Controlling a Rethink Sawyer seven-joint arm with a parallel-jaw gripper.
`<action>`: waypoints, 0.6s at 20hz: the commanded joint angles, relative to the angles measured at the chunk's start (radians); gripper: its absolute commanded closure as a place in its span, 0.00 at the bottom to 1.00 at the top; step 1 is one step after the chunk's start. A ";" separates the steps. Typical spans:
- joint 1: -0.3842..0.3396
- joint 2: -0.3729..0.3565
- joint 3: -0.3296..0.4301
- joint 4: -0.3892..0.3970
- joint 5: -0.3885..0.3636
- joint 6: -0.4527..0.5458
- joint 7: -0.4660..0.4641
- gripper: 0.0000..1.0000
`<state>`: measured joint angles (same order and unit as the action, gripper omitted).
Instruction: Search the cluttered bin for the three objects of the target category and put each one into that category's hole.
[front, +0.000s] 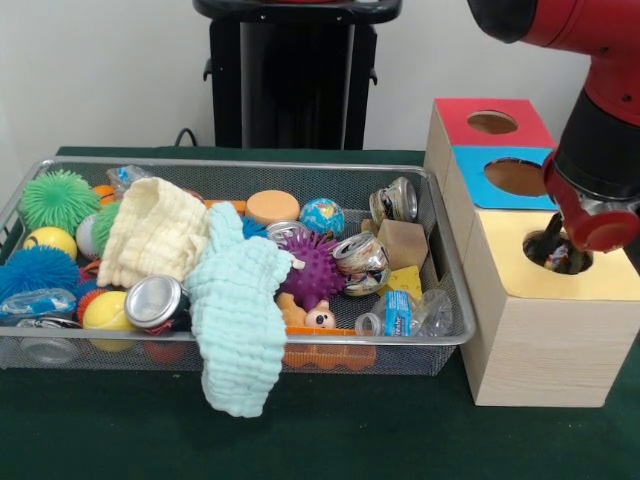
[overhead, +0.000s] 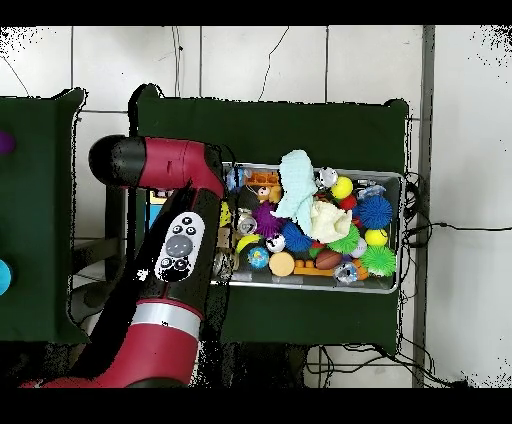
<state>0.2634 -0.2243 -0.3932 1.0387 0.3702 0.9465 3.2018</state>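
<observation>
The tool (front: 556, 250) is sunk in the yellow hole (front: 552, 252); its grip cannot be told, so it should be lifted straight up.

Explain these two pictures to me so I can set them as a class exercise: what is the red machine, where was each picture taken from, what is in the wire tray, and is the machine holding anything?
The red and black machine is a robot arm. One picture looks across the table at it; the other looks straight down from above. On the green table sits a wire bin crammed with spiky balls, crushed cans, a yellow cloth and a pale green cloth hanging over its front edge. Beside it stands a wooden box with three holes, on red, blue and yellow tops. The arm's gripper reaches into the yellow hole; whether it holds anything cannot be seen.
</observation>
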 joint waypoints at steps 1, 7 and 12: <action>-0.035 -0.030 0.044 -0.026 -0.003 0.055 0.072 0.00; -0.034 0.000 0.052 -0.030 -0.003 0.009 0.080 0.00; -0.039 0.022 0.052 -0.056 -0.005 0.004 0.083 0.00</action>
<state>0.2632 -0.2240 -0.3942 1.0309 0.3652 0.9556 3.2018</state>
